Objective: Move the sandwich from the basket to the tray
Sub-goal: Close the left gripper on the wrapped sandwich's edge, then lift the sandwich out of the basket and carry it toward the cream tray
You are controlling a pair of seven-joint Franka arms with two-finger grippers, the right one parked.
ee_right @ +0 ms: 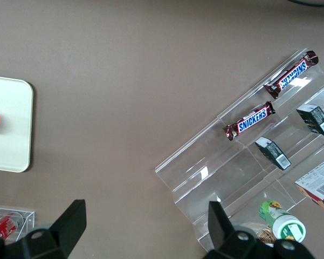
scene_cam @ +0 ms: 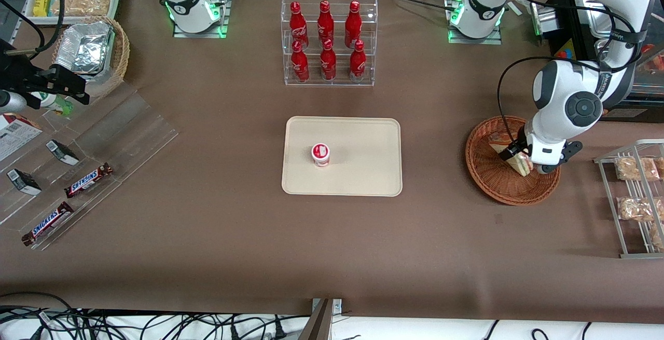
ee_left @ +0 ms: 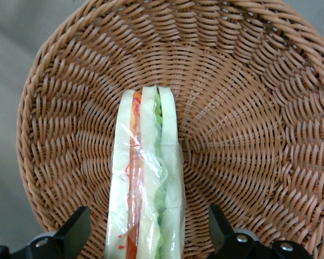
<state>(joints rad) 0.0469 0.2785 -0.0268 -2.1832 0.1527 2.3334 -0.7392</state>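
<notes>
The wrapped wedge sandwich [scene_cam: 521, 164] stands on edge in the round reddish-brown wicker basket [scene_cam: 490, 184], toward the working arm's end of the table. My left gripper [scene_cam: 525, 162] is low in the basket, and the arm hides part of the sandwich. In the left wrist view the gripper [ee_left: 148, 236] is open. Its black fingers [ee_left: 75, 232] straddle the sandwich [ee_left: 145, 183] with a gap on each side, over the basket's weave [ee_left: 248, 124]. The cream tray [scene_cam: 363, 143] lies at the table's middle.
A small red-and-white lidded cup [scene_cam: 320, 154] stands on the tray. A clear rack of red bottles [scene_cam: 328, 41] is farther from the camera than the tray. A wire rack with snack bags [scene_cam: 635, 194] stands beside the basket. A clear shelf with Snickers bars [scene_cam: 88, 180] lies toward the parked arm's end.
</notes>
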